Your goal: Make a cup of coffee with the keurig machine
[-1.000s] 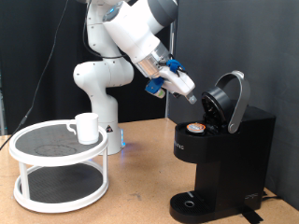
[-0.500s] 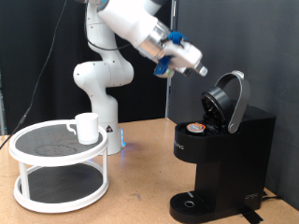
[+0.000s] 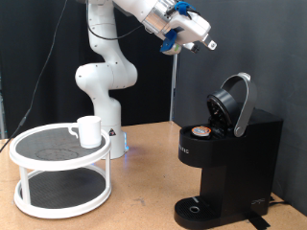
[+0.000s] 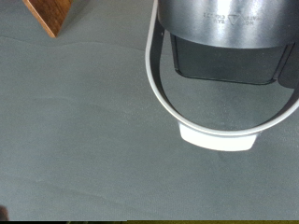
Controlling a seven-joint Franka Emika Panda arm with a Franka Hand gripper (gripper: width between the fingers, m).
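The keurig machine (image 3: 230, 168) stands at the exterior view's right, black, with its rounded lid (image 3: 236, 103) hinged open. A brown-topped pod (image 3: 200, 131) sits in its holder. The low drip tray (image 3: 197, 209) has nothing on it. The cup (image 3: 89, 130), a small white mug, stands on the top shelf of a round white stand (image 3: 59, 172) at the exterior view's left. My gripper (image 3: 205, 43) is high above the machine, near the exterior view's top, holding nothing that I can see. The wrist view shows the machine (image 4: 224, 37) from above; my fingers do not show there.
The white arm's base (image 3: 104, 96) stands behind the stand. The wooden table (image 3: 144, 201) runs between stand and machine. A grey pole (image 3: 174, 86) stands behind the machine. A wooden corner (image 4: 51, 14) shows in the wrist view against the grey wall covering.
My gripper has risen from just beside the open lid and pod holder to high above the machine. The pod, the lid and the cup have not moved.
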